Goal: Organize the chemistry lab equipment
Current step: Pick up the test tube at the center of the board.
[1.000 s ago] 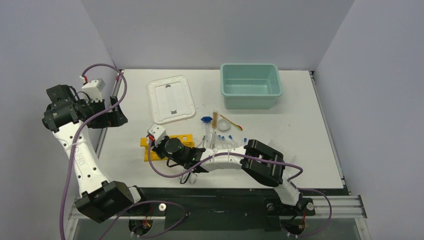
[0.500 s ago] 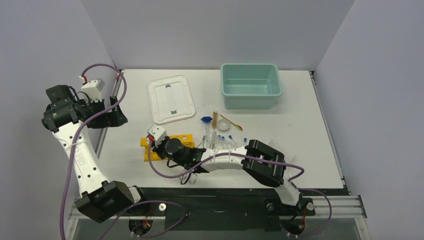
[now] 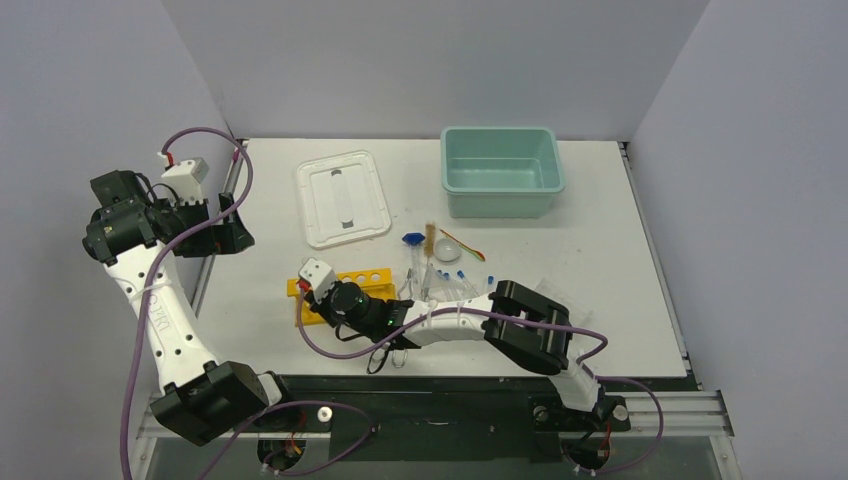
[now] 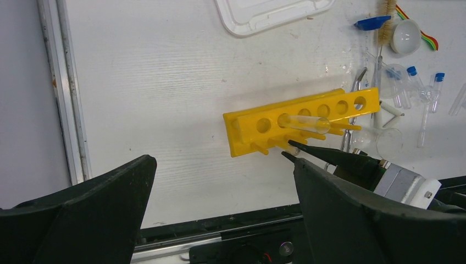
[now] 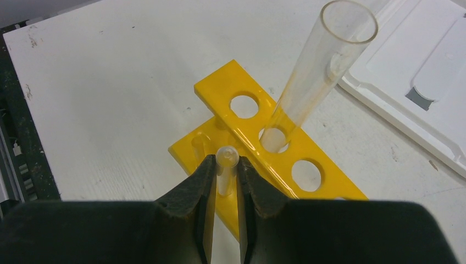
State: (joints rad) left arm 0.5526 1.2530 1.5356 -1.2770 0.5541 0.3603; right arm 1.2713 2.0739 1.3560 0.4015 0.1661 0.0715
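The yellow holed rack (image 3: 362,278) (image 4: 302,118) lies left of the table's middle. A clear glass tube (image 5: 313,77) (image 4: 308,122) passes slanted through its second hole. My right gripper (image 5: 225,165) (image 3: 308,306) is shut on a second, small upside-down tube, at a peg in front of the rack's top plate (image 5: 290,157). Its black fingertips (image 4: 290,146) show at the rack's near edge. My left gripper (image 4: 222,162) (image 3: 235,228) hangs wide open and holds nothing, high over the table's left edge. A tan-bristled brush (image 3: 430,240), round dish (image 3: 446,249), blue-capped vials (image 3: 462,275) and metal tongs (image 3: 385,355) lie right of the rack.
A teal tub (image 3: 500,172) stands at the back right and holds nothing. A white lid (image 3: 342,197) lies flat behind the rack. A metal rail (image 4: 66,93) runs along the table's left edge. The right arm's links reach across the front of the table.
My right gripper has shifted slightly toward the near right with the small tube, and the rack has turned a little with it. The left arm has not moved.
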